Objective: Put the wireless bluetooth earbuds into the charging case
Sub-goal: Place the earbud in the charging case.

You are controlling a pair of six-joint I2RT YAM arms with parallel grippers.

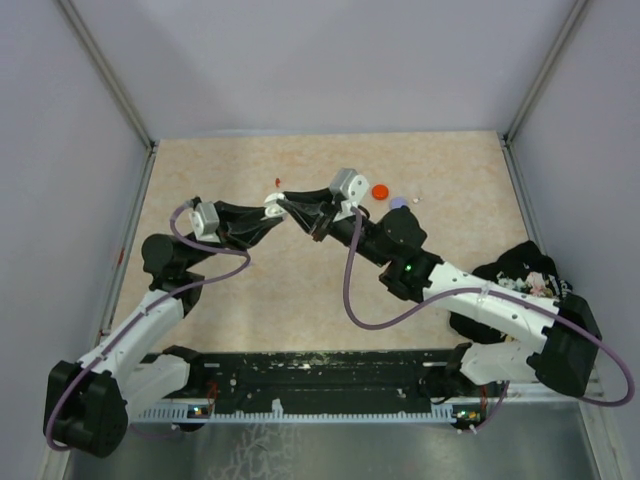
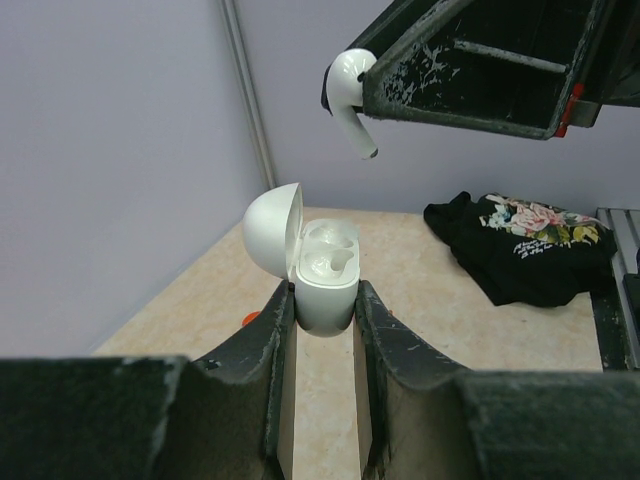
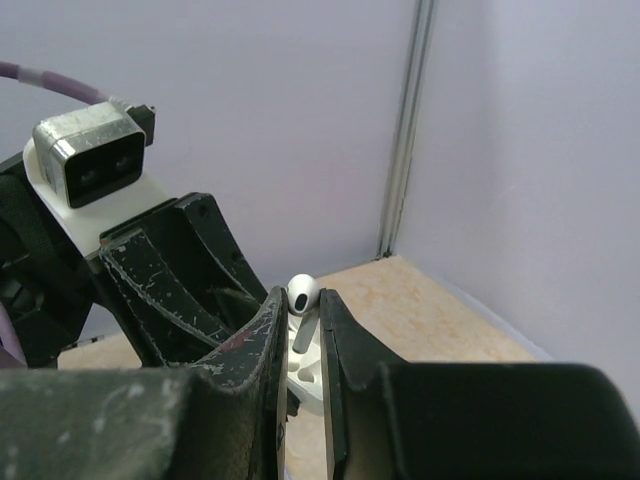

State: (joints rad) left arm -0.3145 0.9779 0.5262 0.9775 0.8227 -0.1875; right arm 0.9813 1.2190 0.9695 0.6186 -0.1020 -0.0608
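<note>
A: Your left gripper (image 2: 325, 305) is clamped on the white charging case (image 2: 325, 275), one finger pressed to each side of the body. The case sits upright between them.

B: The lid (image 2: 272, 230) is swung open to the left in your left wrist view, so you're looking straight at the glossy wells inside.

A: Other side now. Your right gripper (image 3: 302, 308) is pinched tight on a white earbud (image 3: 303, 290), and the rounded head pokes out above the fingertips in the right wrist view.

B: From the left wrist camera, that earbud hangs above the case with its stem pointing down. There's a clear gap of air between the stem tip and the wells, so it's not touching.

A: Overhead, your two grippers meet nose to nose over the middle of the counter (image 1: 250, 290), toward the far side.

B: Just beyond your right wrist a round red disc (image 1: 380, 191) lies on the counter, with a lavender disc (image 1: 398, 202) just beside it.

A: Off at the right edge, a black garment with a floral print (image 2: 520, 245) lies bunched up, well apart from the case.
</note>
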